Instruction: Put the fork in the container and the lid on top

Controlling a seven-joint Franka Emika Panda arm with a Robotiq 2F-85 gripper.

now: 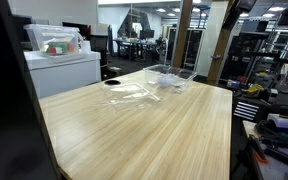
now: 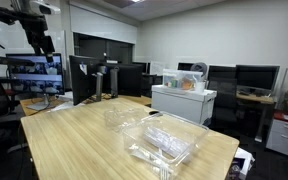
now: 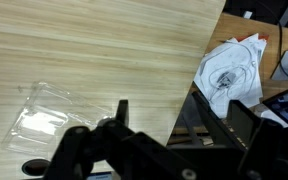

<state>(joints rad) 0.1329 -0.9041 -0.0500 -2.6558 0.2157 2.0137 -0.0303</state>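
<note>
While the gripper point(image 3: 177, 108) hangs above the wooden table point(image 1: 154, 135) with its jaws spread wide and nothing between them, the container point(image 2: 171, 140) sits on the tabletop near one end, well apart from the gripper, seen in both exterior views. Pale streaks show inside it, too blurred to name. The lid point(image 2: 124, 117) lies flat on the wood just beside the container; whether the two touch cannot be told. From the wrist view, a clear plastic piece point(image 3: 44, 115) rests on the table beyond the dark fingers point(image 3: 121, 110), tub or lid unclear.
</note>
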